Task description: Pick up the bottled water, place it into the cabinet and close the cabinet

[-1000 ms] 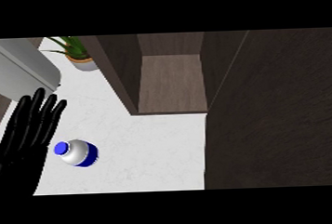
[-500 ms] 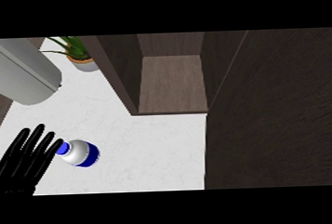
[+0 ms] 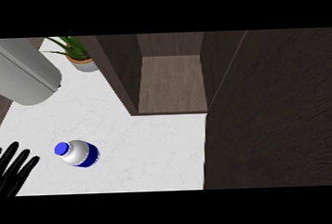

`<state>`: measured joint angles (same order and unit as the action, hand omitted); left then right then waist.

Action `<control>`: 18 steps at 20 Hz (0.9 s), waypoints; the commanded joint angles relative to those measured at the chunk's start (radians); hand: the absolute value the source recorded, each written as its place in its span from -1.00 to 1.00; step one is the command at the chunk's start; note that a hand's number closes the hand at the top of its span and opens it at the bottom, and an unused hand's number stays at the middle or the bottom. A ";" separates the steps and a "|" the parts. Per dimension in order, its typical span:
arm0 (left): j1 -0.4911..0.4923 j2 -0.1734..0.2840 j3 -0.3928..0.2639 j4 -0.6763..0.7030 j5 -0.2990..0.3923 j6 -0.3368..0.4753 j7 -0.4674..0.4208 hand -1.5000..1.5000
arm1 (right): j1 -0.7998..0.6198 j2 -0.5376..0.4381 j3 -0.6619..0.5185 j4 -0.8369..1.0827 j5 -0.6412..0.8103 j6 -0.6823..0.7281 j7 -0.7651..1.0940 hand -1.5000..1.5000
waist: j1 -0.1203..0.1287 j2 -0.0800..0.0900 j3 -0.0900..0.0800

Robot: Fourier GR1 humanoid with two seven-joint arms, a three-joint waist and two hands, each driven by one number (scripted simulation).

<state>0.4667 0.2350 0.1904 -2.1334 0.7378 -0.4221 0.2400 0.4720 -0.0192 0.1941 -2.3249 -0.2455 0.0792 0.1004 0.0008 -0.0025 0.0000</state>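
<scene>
Your robot's left hand [image 3: 11, 171] shows at the lower left corner of the head view, black against the counter, with its fingers straight and spread apart, pointing up and slightly to the right. It holds nothing. You can see that it stands apart from the bottle, with a strip of bare white counter between the fingertips and the bottle's side.

You will find the water bottle [image 3: 77, 152] standing on the white counter [image 3: 149, 147], just right of that hand. Seen from above, it shows a blue cap toward its left, a pale rounded shoulder and a blue band lower down.

Look further up and right and you see the cabinet [image 3: 171, 81], dark brown, with its inside open to view: a bare wooden shelf floor between two dark side walls. Its door [image 3: 278, 114] appears as the broad dark panel filling the right side of the view, swung out beside the opening. The bottle sits well apart from the cabinet's front edge, down and to the left of it.

At the upper left you see a grey appliance standing in the corner. Just beside its upper end stands a small potted plant [image 3: 81, 54] at the back of the counter, next to the cabinet's left wall.

Your right hand does not show in this view.
</scene>
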 commanded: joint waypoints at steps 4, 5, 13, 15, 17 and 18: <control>0.027 0.038 0.133 0.057 0.098 -0.107 0.012 -1.00 | 0.028 -0.003 -0.010 0.040 -0.005 0.030 -0.078 -1.00 | 0.001 0.001 0.000; 0.046 -0.030 0.098 0.059 0.010 -0.139 -0.049 -1.00 | 0.054 0.018 0.075 0.063 0.081 0.006 -0.114 -1.00 | 0.001 0.000 0.000; 0.008 -0.049 0.182 0.182 0.005 -0.205 -0.085 -1.00 | 0.122 -0.028 0.020 -0.028 0.002 0.048 -0.102 -1.00 | -0.003 0.000 0.000; -0.009 -0.094 0.173 0.218 -0.098 -0.206 -0.124 -1.00 | 0.136 -0.048 0.009 -0.029 -0.005 0.073 -0.115 -1.00 | -0.004 0.001 0.000; -0.081 -0.032 0.200 0.222 -0.011 -0.129 -0.042 -1.00 | 0.159 0.013 0.099 0.097 0.092 0.078 -0.252 -1.00 | -0.007 0.001 0.000; -0.083 -0.047 0.225 0.340 -0.105 -0.249 -0.153 -1.00 | 0.111 -0.020 0.029 0.068 0.022 0.081 -0.192 -1.00 | -0.004 0.001 0.000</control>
<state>0.4206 0.1975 0.3781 -1.9094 0.7082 -0.6056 0.1562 0.5866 -0.0323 0.2357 -2.2738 -0.2154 0.1485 -0.0695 -0.0034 -0.0017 0.0001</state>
